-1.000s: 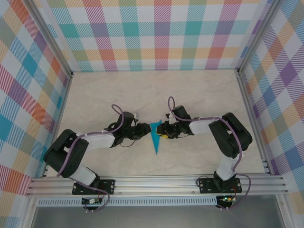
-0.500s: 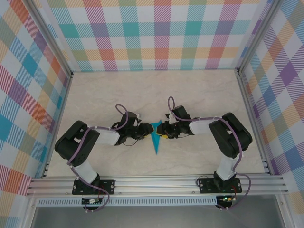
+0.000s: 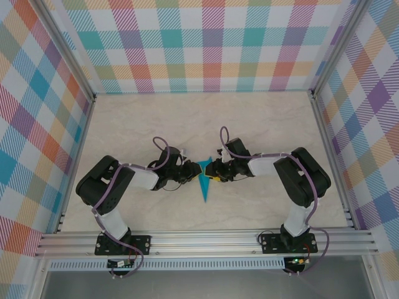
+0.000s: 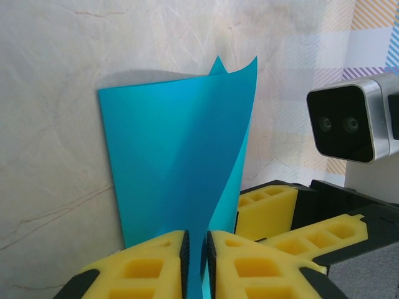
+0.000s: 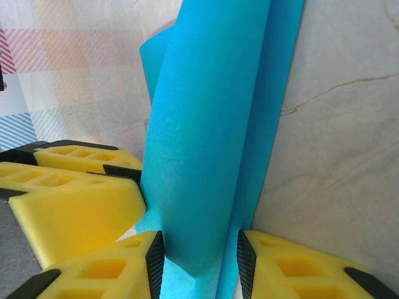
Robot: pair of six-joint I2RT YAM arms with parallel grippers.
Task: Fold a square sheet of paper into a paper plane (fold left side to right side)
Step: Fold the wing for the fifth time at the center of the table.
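Observation:
The teal-blue paper plane (image 3: 203,182) lies at the table's middle as a slim dart pointing toward the arms, its wide end lifted. My left gripper (image 3: 192,170) meets that end from the left. In the left wrist view the left gripper (image 4: 197,242) has its jaws drawn to a narrow slit, shut on a raised flap of the paper plane (image 4: 177,149). My right gripper (image 3: 214,169) comes in from the right. In the right wrist view the right gripper (image 5: 199,252) stands open, its pads astride a curled fold of the paper plane (image 5: 215,118).
The two grippers nearly touch over the paper; the right gripper's yellow fingers (image 4: 269,208) and its wrist camera (image 4: 349,118) sit close beside the left gripper. Plaid walls (image 3: 206,43) enclose the marble table (image 3: 262,124) on three sides. An aluminium rail (image 3: 206,240) runs along the near edge.
The left arm has pushed a little to the right, toward the paper, and its jaws have narrowed onto the raised flap. The right arm has stayed still.

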